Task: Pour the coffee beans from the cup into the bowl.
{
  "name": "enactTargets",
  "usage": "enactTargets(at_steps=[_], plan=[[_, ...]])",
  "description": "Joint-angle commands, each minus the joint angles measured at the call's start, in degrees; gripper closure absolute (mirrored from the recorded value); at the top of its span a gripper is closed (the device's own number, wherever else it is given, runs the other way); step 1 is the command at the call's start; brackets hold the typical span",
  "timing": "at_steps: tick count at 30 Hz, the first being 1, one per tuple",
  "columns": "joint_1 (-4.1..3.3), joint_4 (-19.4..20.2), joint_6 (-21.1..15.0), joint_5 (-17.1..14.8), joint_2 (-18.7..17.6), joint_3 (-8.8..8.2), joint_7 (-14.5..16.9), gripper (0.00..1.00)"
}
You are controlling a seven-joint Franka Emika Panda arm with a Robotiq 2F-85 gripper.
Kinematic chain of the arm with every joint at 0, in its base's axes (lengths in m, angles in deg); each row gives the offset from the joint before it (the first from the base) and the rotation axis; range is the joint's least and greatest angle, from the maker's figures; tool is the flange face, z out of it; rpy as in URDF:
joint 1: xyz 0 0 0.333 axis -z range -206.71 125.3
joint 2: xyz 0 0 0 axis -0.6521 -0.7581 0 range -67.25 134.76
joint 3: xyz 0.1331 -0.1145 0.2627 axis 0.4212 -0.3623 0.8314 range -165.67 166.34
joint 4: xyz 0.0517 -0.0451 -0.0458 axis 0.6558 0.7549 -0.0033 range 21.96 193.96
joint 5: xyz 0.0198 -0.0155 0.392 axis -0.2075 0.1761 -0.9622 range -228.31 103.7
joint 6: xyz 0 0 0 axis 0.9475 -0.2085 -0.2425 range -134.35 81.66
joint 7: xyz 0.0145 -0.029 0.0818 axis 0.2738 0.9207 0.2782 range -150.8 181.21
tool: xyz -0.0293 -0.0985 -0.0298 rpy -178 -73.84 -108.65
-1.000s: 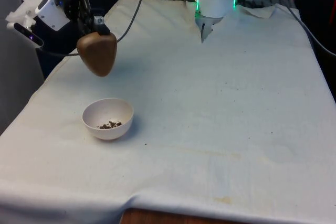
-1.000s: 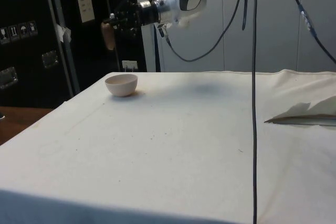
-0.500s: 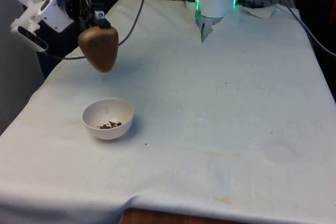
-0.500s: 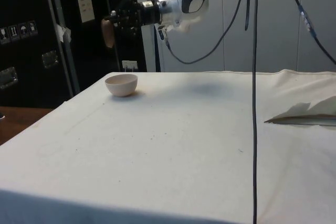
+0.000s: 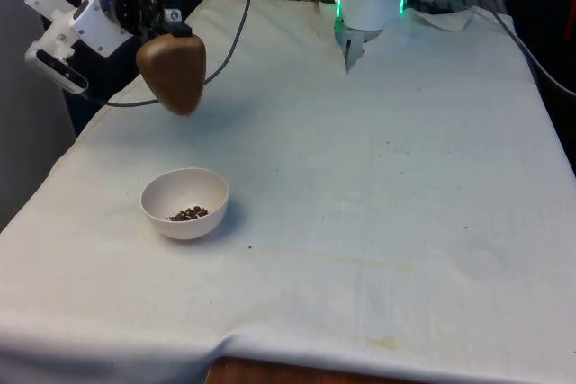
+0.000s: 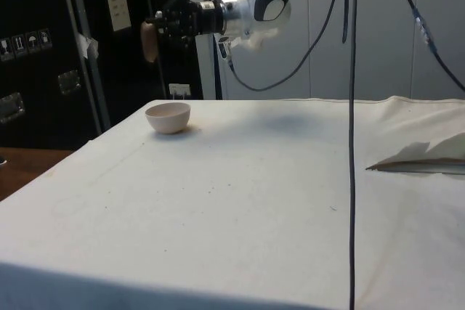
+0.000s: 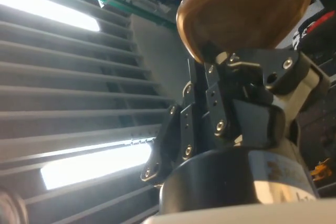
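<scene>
A smooth brown cup (image 5: pixel 172 72), rounded and tapering like a wooden shell, is held clamped in the black claw (image 5: pixel 163 26) high above the counter (image 5: pixel 378 177), at the front view's far left. The cup is tipped onto its side, and its glossy golden-brown wall is seen pinched between the fingers (image 7: pixel 220 98) in the wrist view. Below and nearer, a small white bowl (image 5: pixel 184 203) with a matte, rounded wall stands on the white cloth, well apart from the cup; a little heap of dark coffee beans (image 5: pixel 187 214) lies on its bottom. The cloth is wrinkled and faintly stained along its near edge. In the side view the cup (image 6: pixel 149 40) hangs above the bowl (image 6: pixel 168 117), against a dark cabinet bearing a pale label whose writing cannot be read.
</scene>
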Motion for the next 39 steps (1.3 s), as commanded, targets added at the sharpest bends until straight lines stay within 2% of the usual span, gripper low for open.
enactTargets(at_steps=[1, 2, 8, 9, 10, 17, 18, 19, 26, 27, 28, 29, 39], plan=[[0.00, 0.06, 0.29, -0.17, -0.06, -0.06, 0.11, 1.00], [0.34, 0.00, 0.80, -0.92, -0.29, 0.29, 0.23, 1.00], [0.29, -0.17, 1.83, -2.18, -1.03, 0.23, 0.97, 1.00], [0.06, 0.11, 1.72, -1.66, -0.80, -0.06, 1.09, 1.00], [0.29, -0.11, 2.12, -2.58, -1.15, 0.23, 1.20, 1.00], [0.29, 0.06, 3.21, -3.50, -1.49, 0.23, 1.89, 1.00], [0.06, 0.11, 2.98, -3.04, -1.38, -0.06, 1.95, 1.00], [0.34, 0.11, 3.38, -3.61, -1.55, 0.29, 2.01, 1.00], [0.40, 0.40, 4.93, -4.93, -2.06, 0.29, 2.64, 1.00], [0.40, 0.46, 5.10, -5.10, -2.06, 0.23, 2.69, 1.00], [0.06, 0.69, 4.98, -4.64, -1.95, -0.06, 2.86, 1.00], [0.40, 0.52, 5.27, -5.21, -2.12, 0.23, 2.75, 1.00], [0.17, 1.26, 7.51, -5.84, -1.83, -0.52, 3.21, 1.00]])
